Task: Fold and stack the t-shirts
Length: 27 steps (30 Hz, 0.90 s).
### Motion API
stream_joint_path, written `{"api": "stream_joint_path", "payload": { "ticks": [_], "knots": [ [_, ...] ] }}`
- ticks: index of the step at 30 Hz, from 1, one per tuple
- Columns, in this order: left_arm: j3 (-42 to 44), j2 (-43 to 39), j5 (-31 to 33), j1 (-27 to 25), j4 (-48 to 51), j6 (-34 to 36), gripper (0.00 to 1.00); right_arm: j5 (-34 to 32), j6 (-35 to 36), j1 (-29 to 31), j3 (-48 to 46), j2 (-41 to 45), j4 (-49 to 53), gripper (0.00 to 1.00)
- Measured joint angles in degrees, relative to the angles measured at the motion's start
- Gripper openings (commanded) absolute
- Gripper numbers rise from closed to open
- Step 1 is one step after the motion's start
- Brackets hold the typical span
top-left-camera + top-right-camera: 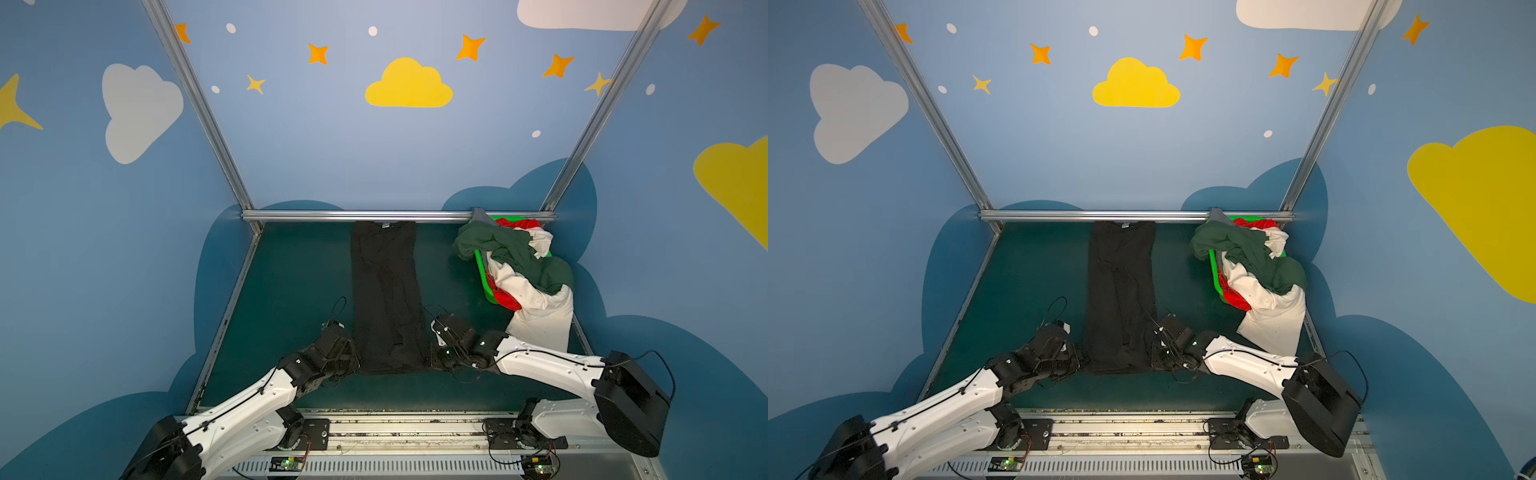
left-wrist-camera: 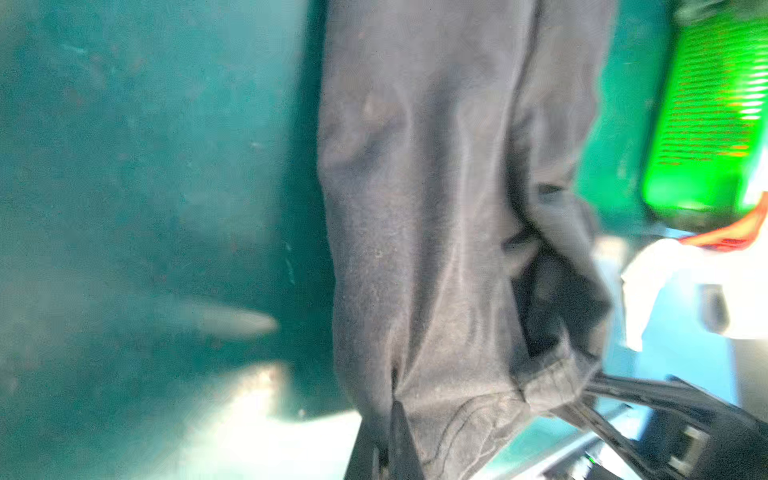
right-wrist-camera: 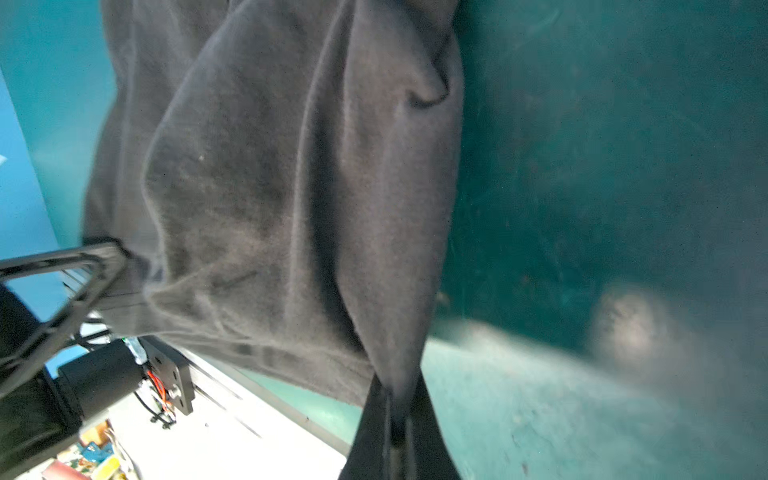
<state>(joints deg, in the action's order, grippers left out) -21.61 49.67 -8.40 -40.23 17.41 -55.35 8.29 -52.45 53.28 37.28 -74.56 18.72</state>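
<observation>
The black t-shirt (image 1: 384, 291) lies in a long strip at centre; green t-shirt (image 1: 509, 249), cream t-shirt (image 1: 540, 320), red t-shirt (image 1: 507, 302) heaped right.

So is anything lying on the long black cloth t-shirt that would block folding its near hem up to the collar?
Nothing visible does. The left gripper and right gripper are shut on the hem corners of the black t-shirt, whose top lies bare. The bright green plastic basket stands apart, to its right.

Teal table (image 1: 291, 291) bears black t-shirt (image 1: 384, 291) (long strip) and green basket (image 1: 482, 276).
</observation>
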Motion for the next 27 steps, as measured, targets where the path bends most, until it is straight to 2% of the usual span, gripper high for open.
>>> {"api": "stream_joint_path", "payload": {
  "ticks": [7,16,18,23,27],
  "knots": [
    [0.2,-8.0,1.7,-4.2,3.6,-2.2,0.04,-2.4,0.0,3.2,1.7,6.4,5.0,0.0],
    [-6.1,-9.0,11.7,-20.5,11.1,-7.1,0.04,-6.8,-0.8,11.7,7.4,11.4,13.7,0.0],
    [-7.7,-8.8,13.6,-22.1,12.0,-7.9,0.04,-7.7,-0.9,12.2,8.2,12.4,15.3,0.0],
    [-8.9,-6.7,19.4,-21.3,13.3,-8.0,0.04,-11.0,-1.1,11.6,9.4,13.6,16.1,0.0],
    [-8.9,-6.4,19.6,-13.7,12.7,-6.5,0.04,-10.6,0.0,7.7,9.9,12.1,14.5,0.0]
  ]
}}
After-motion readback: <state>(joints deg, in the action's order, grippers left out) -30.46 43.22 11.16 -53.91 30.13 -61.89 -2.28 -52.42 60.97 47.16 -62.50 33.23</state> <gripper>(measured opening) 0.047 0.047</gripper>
